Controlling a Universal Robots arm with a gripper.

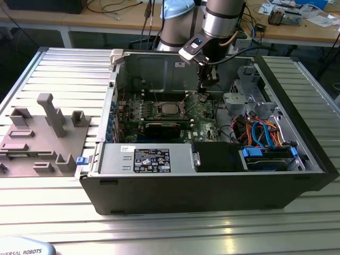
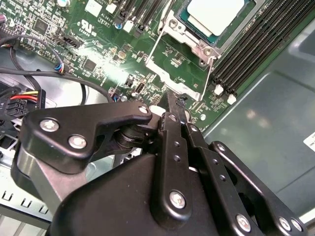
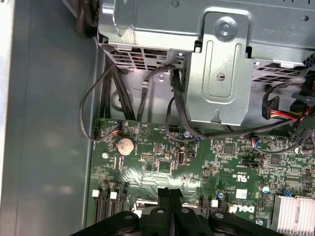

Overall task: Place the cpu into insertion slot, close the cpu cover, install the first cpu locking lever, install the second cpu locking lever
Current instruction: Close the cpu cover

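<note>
Reaching down into an open computer case (image 1: 212, 186) on a slatted desk (image 1: 64, 74), the arm's gripper (image 2: 176, 101) hangs just beside the insertion slot (image 2: 197, 46), on the side away from the long black memory slots (image 2: 251, 44). The cpu (image 2: 216, 12) already lies flat in the slot with its silver-grey top facing up, so the first step of the job looks done. The cover (image 2: 173, 77) is not yet closed. It is swung back from the slot on its hinge, and green board (image 2: 113, 49) shows through its square window, which leaves the chip exposed. The fingers (image 2: 170, 128) are drawn narrow, almost together, and their tips sit at the free edge of the raised cover. They do not pinch that edge but at most touch it. A slim, closed pair of fingers probably suits the spot, since it fits between the crowded parts near the slot and gives a firm point against a thin metal plate. In the exterior view the gripper stands upright over the board at that view's right of the slot, with a grey fixture (image 1: 42, 133) well apart from it out on the desk.
</note>
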